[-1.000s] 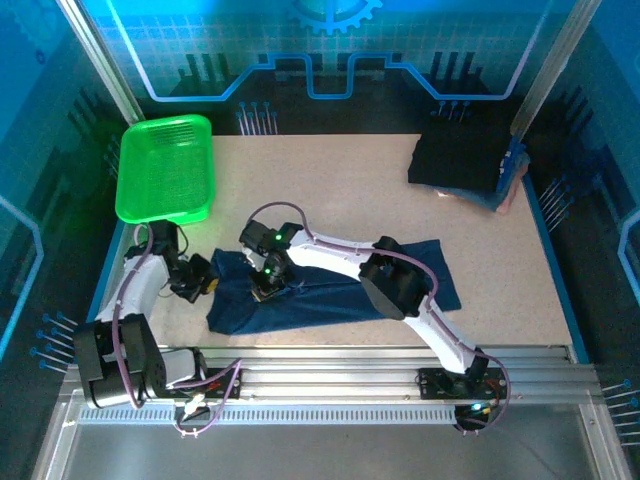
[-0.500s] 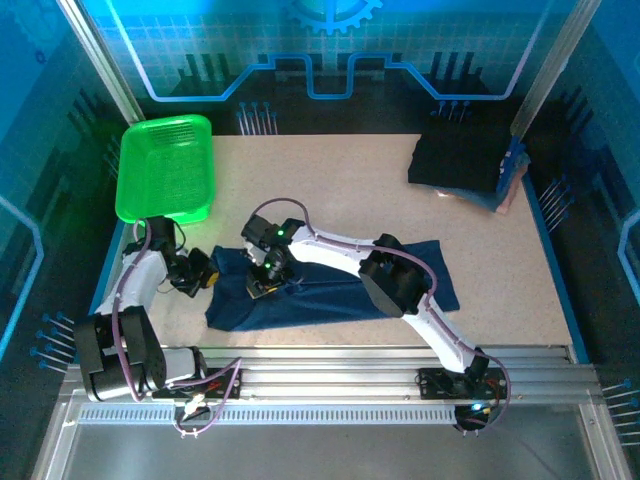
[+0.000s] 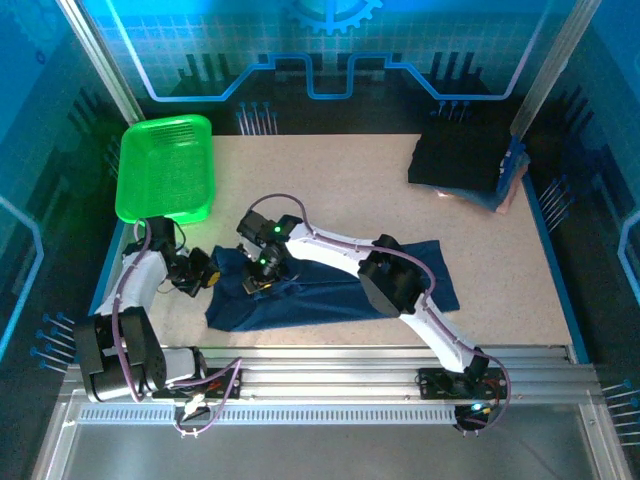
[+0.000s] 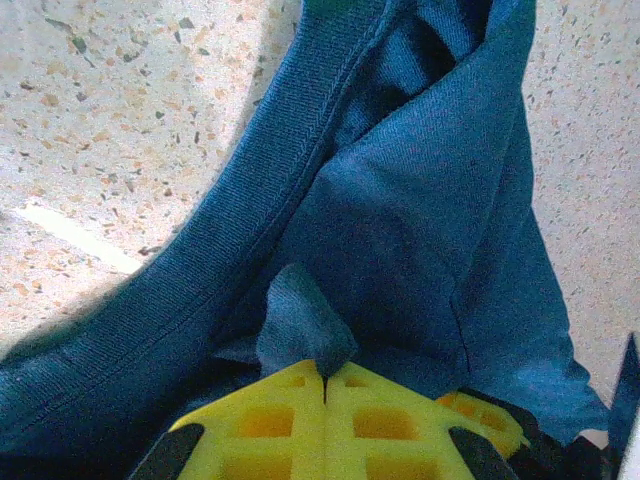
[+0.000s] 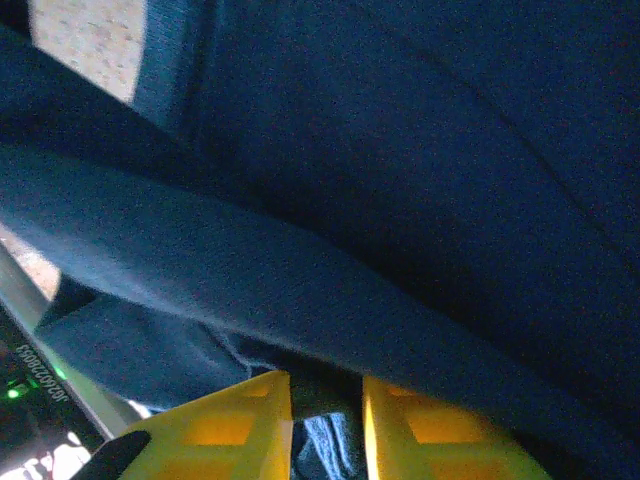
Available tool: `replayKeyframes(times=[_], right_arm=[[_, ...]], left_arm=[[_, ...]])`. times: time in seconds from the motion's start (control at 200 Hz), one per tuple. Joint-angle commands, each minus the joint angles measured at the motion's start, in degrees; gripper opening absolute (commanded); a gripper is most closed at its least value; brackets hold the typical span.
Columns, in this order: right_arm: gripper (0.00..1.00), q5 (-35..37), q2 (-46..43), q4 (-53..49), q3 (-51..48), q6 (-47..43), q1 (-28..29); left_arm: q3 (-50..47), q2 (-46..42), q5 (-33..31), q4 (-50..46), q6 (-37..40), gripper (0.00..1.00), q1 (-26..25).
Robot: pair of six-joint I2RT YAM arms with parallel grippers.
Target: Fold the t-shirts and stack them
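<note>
Cloth work, read from the bright green plastic mesh basket [image 3: 165, 175] rightward.

- Just below the basket, toward the arm bases: left gripper [image 3: 196, 272]. In its wrist view the yellow fingers [image 4: 270, 420] meet tip to tip with a small nub of blue fabric pinched between them. It is closed and holding the left end of the shirt near a ribbed edge band [image 4: 250, 230].
- Right of the basket and nearer the bases: navy-blue cloth t-shirt [image 3: 300, 305], lying as a long, rumpled strip on the speckled beige table top [image 3: 330, 190]. It is not yet a rectangle.
- On the shirt's left part, a little right of the left gripper: right gripper [image 3: 258, 282]. The yellow fingers [image 5: 230, 420] stand narrowly apart with a fold of blue cloth in the gap. Whether that fold is firmly nipped cannot be told.
- Far right of the basket, level with it: stack of folded dark t-shirts [image 3: 460, 160], well apart from the work.

Judgement on the step, which is gathering the left end for a fold:
- The right pincer should have a sure bite on one layer edge before any lift. A half grip would likely slip and drag wrinkles.
- Both holds should rise together, keeping the edge taut between them, and carry it over toward the shirt's right end.
- The lift should be low and slow. The left pinch holds very little cloth and may pull free.
- The fold should be set down flat before letting go.
</note>
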Motion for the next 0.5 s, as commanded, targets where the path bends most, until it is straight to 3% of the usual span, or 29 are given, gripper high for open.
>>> replayKeyframes(times=[0.0, 0.255, 0.43, 0.495], right_arm=[[0.24, 0.56, 2.07, -3.25, 1.40, 0.56, 0.70], [0.24, 1.84, 1.38, -3.97, 0.46, 0.19, 0.86], [0.01, 1.31, 1.12, -3.68, 1.15, 0.06, 1.03], [0.00, 2.71, -0.32, -3.73, 1.17, -0.11, 1.06]], left_arm=[[-1.08, -1.15, 1.61, -0.19, 2.08, 0.00, 0.58], [-1.54, -1.23, 1.79, 0.08, 2.20, 0.00, 0.58], [-1.27, -1.14, 1.79, -0.01, 2.24, 0.00, 0.58], [-0.86, -1.29, 1.75, -0.42, 2.25, 0.00, 0.58]])
